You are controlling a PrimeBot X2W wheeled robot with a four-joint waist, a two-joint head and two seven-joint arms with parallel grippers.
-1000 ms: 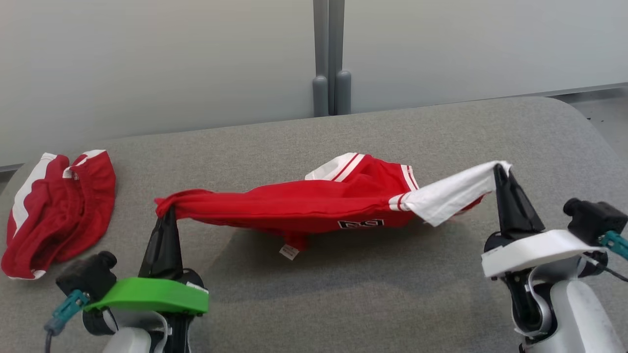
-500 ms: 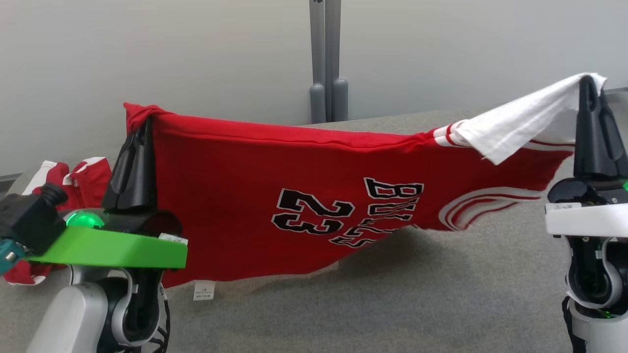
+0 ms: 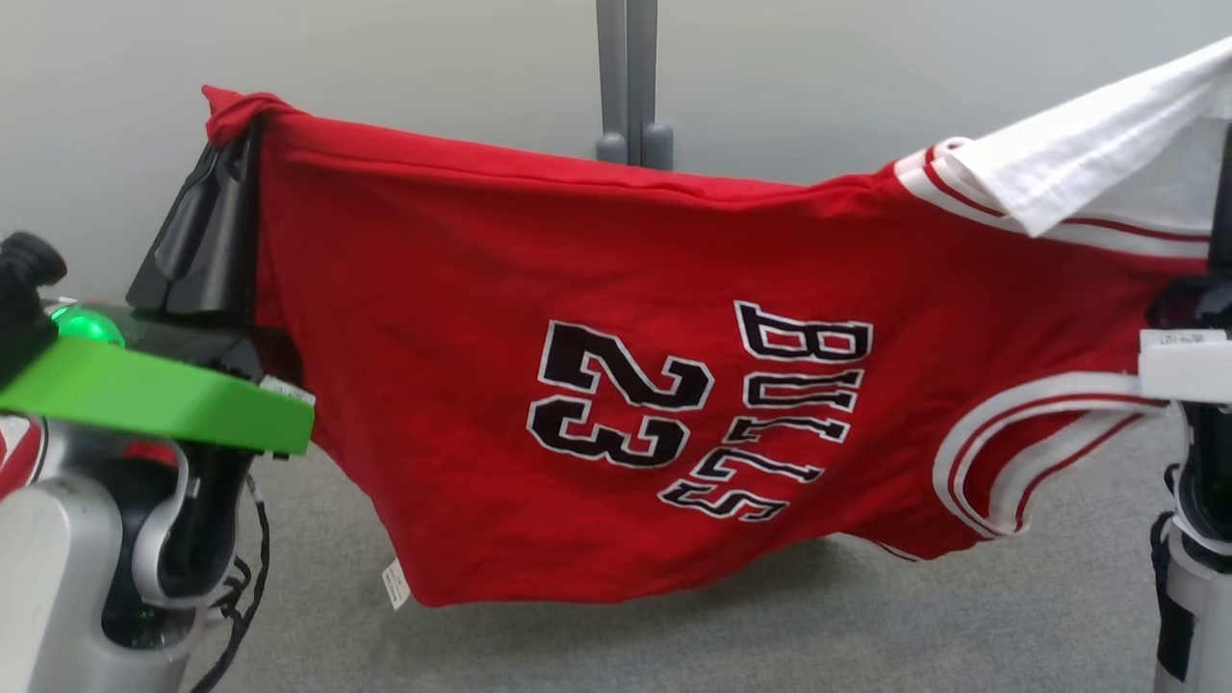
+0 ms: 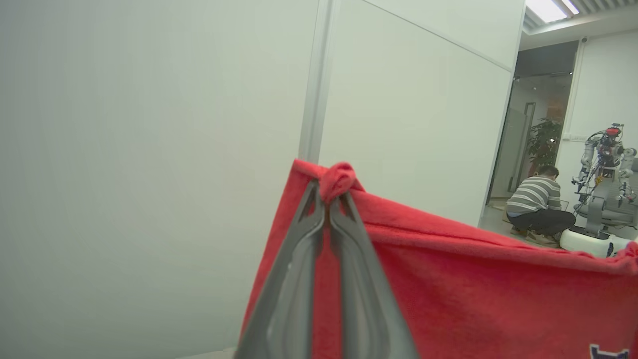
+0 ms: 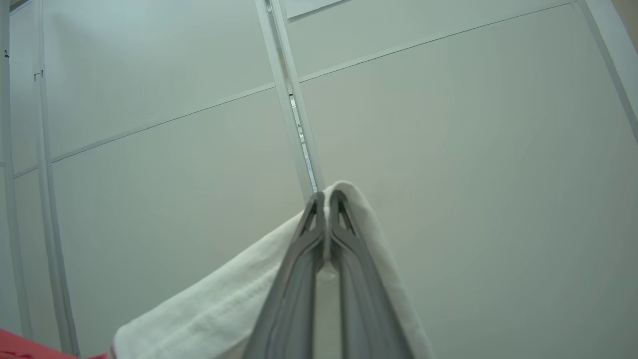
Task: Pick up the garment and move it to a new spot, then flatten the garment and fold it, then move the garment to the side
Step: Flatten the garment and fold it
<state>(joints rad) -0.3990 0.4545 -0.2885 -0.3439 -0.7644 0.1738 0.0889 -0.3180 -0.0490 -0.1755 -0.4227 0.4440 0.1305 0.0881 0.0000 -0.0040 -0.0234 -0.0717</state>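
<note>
Raised higher since a second ago, the garment (image 3: pixel 616 385) hangs spread across mid-frame above the table (image 3: pixel 674 635).
Left gripper (image 3: pixel 245 135) pinches its red upper-left corner; right gripper (image 5: pixel 326 197) clamps the white edge, upper right.

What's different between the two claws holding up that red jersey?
The left gripper pinches a bunched red corner of the jersey; the right gripper pinches its white part. The left gripper sits on a green mount, the right gripper on a white mount. Both are shut on the cloth, holding it stretched between them.
</note>
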